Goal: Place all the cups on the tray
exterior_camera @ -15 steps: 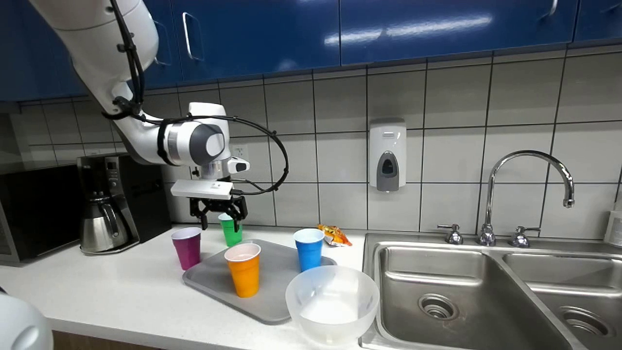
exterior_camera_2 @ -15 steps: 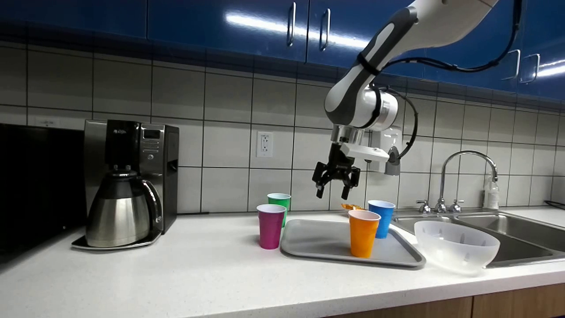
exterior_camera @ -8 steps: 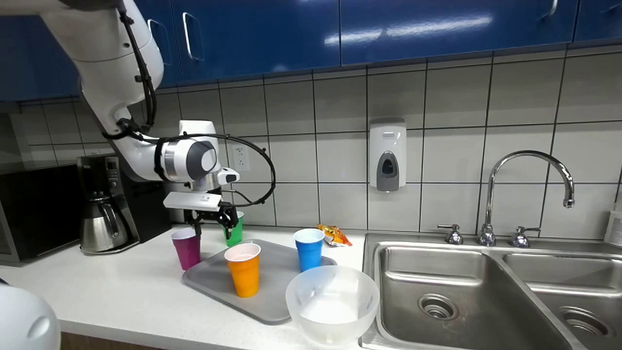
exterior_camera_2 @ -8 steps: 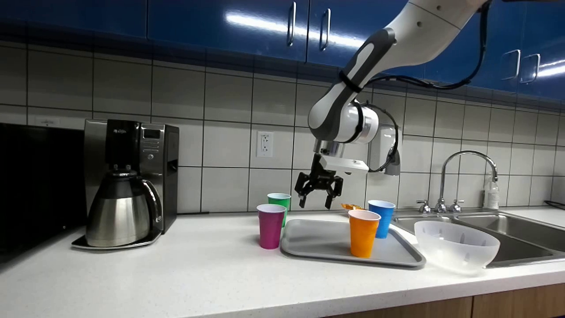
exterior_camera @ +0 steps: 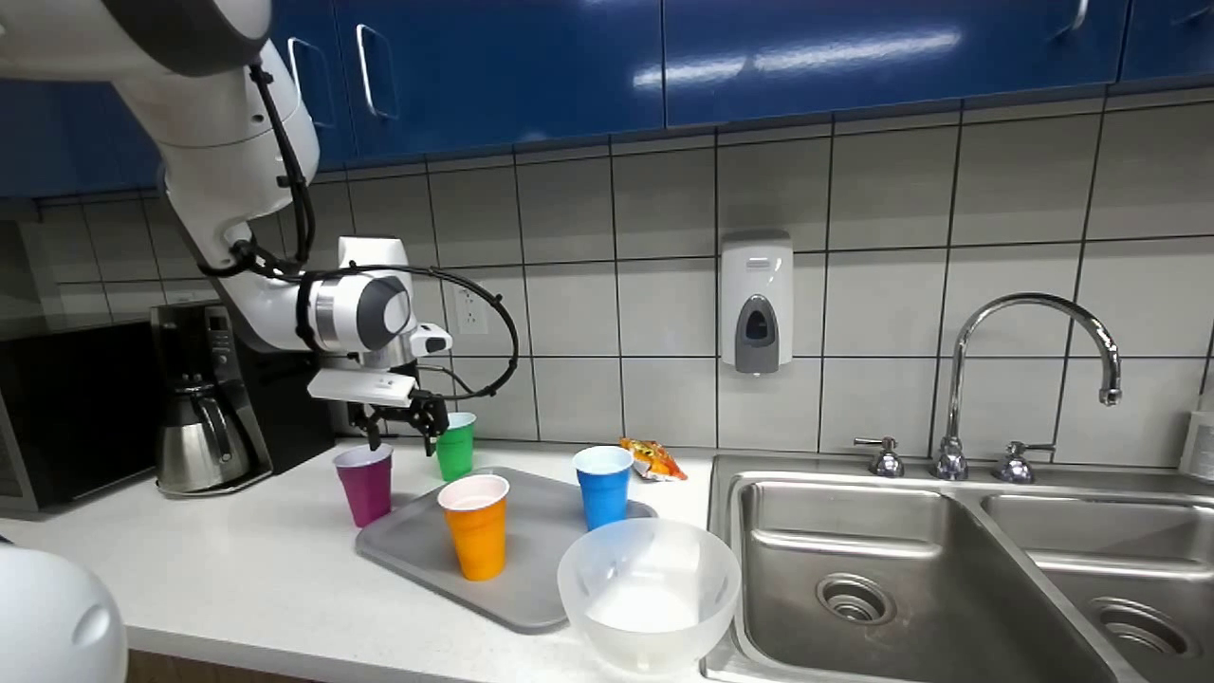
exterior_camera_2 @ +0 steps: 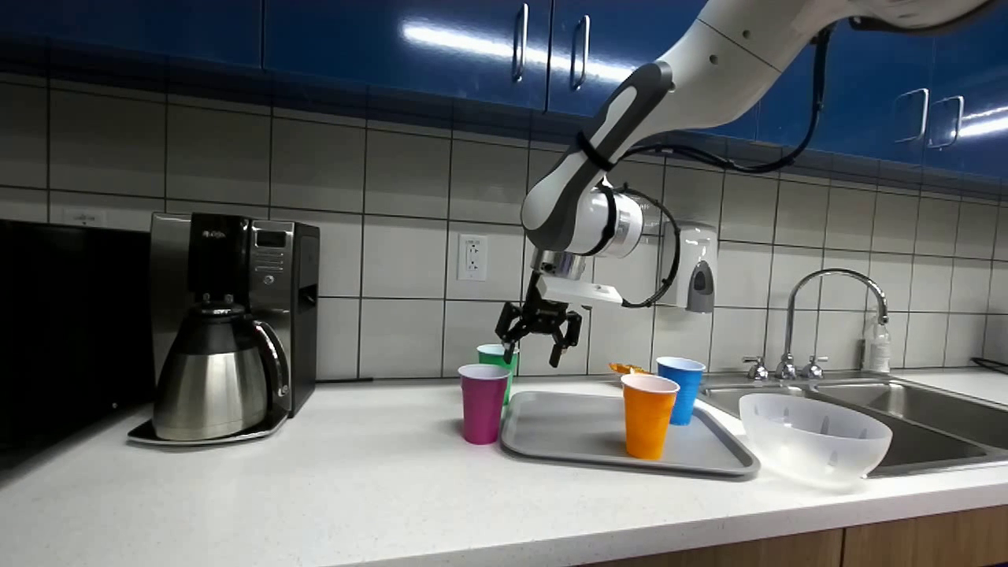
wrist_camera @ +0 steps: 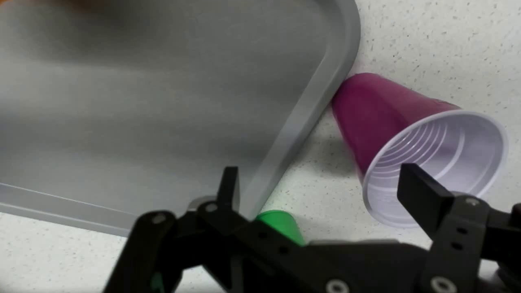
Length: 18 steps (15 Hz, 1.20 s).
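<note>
wrist vw: grn cup (wrist_camera: 281,224) mostly hid by pincer (wrist_camera: 320,173) | tray (wrist_camera: 175,110) cut off L/top edges

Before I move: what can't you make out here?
Green tapered plastic tumbler: wrist view, mostly hidden by the black pincer.
Blue tapered plastic tumbler: in an exterior view, lower left side behind the orange tapered plastic tumbler.
Flat grey rectangular tray: wrist view, cut by top and left edges.
Crinkled orange packet: in an exterior view, any print too small to read.
</note>
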Tool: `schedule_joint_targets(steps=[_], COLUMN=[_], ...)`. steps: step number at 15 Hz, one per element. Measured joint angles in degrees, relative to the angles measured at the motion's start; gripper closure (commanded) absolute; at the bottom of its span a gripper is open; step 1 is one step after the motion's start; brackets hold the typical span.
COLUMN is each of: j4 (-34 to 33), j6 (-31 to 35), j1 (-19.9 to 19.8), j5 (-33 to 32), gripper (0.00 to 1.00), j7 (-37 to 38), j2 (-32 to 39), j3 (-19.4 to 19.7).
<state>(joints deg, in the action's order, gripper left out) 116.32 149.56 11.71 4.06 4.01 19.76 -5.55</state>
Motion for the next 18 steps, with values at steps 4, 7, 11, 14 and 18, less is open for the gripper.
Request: schedule_joint_targets(steps=[4, 7, 11, 14, 18], j4=[-2.58, -4.61, -6.81, -7.82, -8.77], j6=[-0.11, -0.19, -0.20, -0.23, -0.25], j1=[1.45, 2.46, 3.65, 4.07, 4.22], j5=[-0.61, -1.94, -3.31, -4.95, -6.96], gripper=[0.00, 0.00, 0.00, 0.00, 0.25], j7=[0.40, 0.52, 0.58, 0.76, 1.36], j2=[1.92, 3.65, 5.59, 6.85, 8.58], j3=[-0.03, -0.08, -0.20, -0.09, 0.45])
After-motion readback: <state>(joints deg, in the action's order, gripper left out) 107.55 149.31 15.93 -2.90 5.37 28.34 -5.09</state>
